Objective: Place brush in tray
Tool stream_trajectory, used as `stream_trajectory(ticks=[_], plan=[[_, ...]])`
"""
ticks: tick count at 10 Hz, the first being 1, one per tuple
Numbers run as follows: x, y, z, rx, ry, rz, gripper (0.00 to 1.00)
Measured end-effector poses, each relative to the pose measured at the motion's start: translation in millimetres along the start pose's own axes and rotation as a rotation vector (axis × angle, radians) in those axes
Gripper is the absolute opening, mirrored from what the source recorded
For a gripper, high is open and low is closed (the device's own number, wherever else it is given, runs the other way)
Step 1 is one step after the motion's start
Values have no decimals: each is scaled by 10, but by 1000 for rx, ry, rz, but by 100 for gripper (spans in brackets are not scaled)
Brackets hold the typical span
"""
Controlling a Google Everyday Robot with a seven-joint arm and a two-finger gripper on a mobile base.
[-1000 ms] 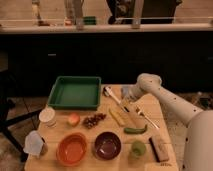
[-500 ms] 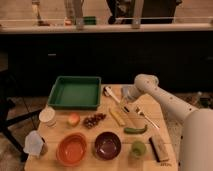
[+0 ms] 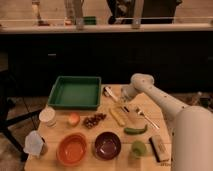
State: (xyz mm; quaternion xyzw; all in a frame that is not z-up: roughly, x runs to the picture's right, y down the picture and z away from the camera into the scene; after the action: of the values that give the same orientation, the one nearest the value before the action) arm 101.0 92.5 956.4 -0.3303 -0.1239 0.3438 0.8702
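Lying between the tray [image 3: 75, 93] and the end effector [image 3: 123, 99]: the brush [image 3: 110, 93].

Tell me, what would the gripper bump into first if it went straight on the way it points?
Probably the brush. The gripper sits just right of the tray, pointing down and left, and the brush lies close by its tip. Depth is hard to judge, though.

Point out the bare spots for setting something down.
Bare: the tray floor, and a thin table strip between tray and grapes. Crowded: the front row with orange bowl and maroon bowl, and right of the tray, where the gripper hangs by the brush and fork.
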Motion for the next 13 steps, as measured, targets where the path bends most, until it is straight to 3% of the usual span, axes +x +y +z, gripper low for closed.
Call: stream_trajectory(ticks=[3,7,13], plan=[[21,-23,54,-12,-13,8,2],[118,-63,-87,5,-27,12,0],[235,-146,-598,84,-77,54,0]])
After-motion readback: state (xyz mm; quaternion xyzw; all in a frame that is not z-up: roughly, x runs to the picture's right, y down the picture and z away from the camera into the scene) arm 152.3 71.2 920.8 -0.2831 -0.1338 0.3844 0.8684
